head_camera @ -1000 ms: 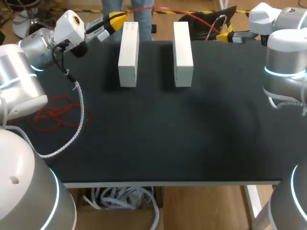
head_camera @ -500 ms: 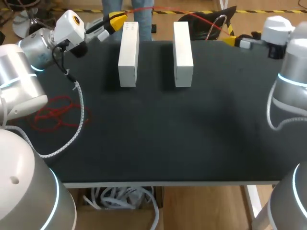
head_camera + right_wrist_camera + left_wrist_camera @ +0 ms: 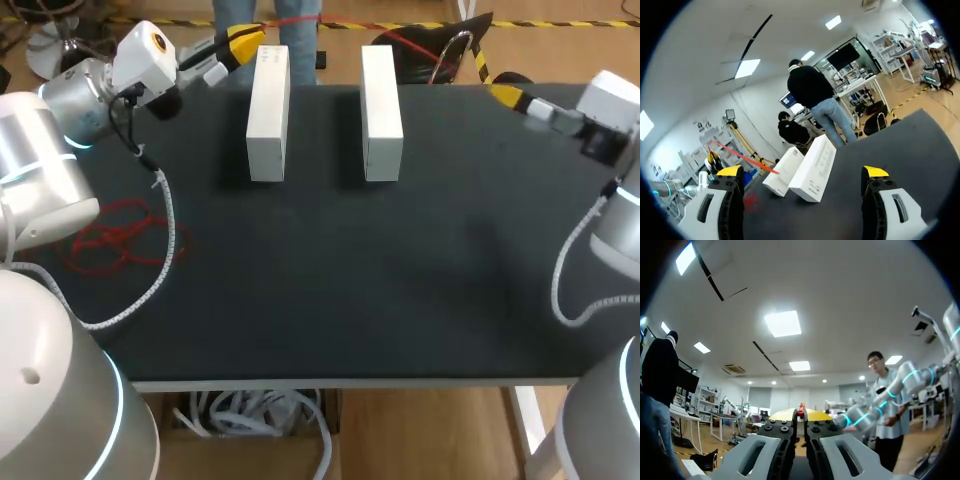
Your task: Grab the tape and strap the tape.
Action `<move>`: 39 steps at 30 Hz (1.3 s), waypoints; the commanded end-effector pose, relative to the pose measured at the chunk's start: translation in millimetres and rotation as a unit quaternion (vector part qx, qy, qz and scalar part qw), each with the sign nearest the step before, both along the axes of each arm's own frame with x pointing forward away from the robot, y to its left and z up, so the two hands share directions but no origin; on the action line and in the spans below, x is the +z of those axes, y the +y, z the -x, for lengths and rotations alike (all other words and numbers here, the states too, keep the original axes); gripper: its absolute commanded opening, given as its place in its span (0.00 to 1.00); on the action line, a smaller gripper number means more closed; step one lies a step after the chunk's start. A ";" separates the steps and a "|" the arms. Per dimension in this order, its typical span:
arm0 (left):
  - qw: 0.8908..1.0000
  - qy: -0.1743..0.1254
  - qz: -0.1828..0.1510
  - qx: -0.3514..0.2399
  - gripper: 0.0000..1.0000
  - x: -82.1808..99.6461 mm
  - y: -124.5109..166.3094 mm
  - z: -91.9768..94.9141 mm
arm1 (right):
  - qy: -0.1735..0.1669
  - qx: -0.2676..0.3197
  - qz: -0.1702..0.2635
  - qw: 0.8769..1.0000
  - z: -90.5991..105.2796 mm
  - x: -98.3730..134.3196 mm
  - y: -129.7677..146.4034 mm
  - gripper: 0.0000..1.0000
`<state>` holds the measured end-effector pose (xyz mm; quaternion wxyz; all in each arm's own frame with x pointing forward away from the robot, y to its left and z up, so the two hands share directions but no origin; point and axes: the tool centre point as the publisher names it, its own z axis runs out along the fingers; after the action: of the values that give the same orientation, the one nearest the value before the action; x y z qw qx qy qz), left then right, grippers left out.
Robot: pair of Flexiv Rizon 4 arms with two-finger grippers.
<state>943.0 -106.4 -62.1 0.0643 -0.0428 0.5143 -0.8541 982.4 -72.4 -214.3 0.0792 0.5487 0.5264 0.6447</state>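
The tape (image 3: 110, 241) is held in the shut left gripper. It appears to be a thin red strand stretching off to the right. In the right wrist view it is showing as a long red strip.

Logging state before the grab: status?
Left claw shut, right claw open. Red tape held in left claw. Two white blocks stand at far edge.

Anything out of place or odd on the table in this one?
A loose red tangle lies near the table's left edge, and the red tape is held in the left gripper. The white blocks sit straight.
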 end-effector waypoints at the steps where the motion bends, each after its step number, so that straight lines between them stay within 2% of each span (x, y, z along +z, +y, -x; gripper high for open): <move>1: 1.000 0.000 0.000 0.002 0.00 0.2 -0.6 0.7 | -0.041 -0.055 -0.059 0.996 12.1 -3.8 -4.1 1.00; 6: 1.000 0.000 0.000 0.002 0.00 0.2 -0.6 0.7 | -0.033 -0.074 -0.116 0.990 14.5 -6.2 0.3 1.00; 13: 1.000 0.000 0.000 0.002 0.00 0.2 -0.6 0.7 | -0.031 -0.115 -0.205 0.972 20.4 -4.4 10.4 1.00; 23: 1.000 0.000 0.000 0.002 0.00 0.2 -0.6 0.7 | -0.011 -0.227 -0.299 0.927 33.1 7.7 12.7 1.00; 27: 1.000 0.000 0.000 0.002 0.00 0.2 -0.6 0.7 | -0.002 -0.230 -0.325 0.917 37.0 9.3 11.6 1.00; 29: 1.000 0.000 0.000 0.002 0.00 0.2 -0.6 0.7 | 0.007 -0.223 -0.337 0.915 38.6 9.4 11.5 1.00; 30: 1.000 0.000 0.000 0.002 0.00 0.2 -0.6 0.7 | 0.009 -0.202 -0.338 0.919 39.9 9.2 11.9 1.00; 31: 1.000 0.000 0.000 0.002 0.00 0.2 -0.6 0.7 | 0.008 -0.188 -0.313 0.931 41.2 9.5 13.8 1.00; 32: 1.000 0.000 0.000 0.002 0.00 0.2 -0.6 0.7 | 0.000 -0.167 -0.310 0.936 43.3 10.8 15.4 1.00; 39: 1.000 0.000 0.000 0.002 0.00 0.2 -0.6 0.7 | 0.000 -0.167 -0.310 0.936 43.3 10.8 15.4 1.00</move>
<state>942.9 -106.4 -62.0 0.0643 -0.0428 0.5143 -0.8541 941.8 -57.8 -201.8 -0.0368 0.6260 0.2606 0.7341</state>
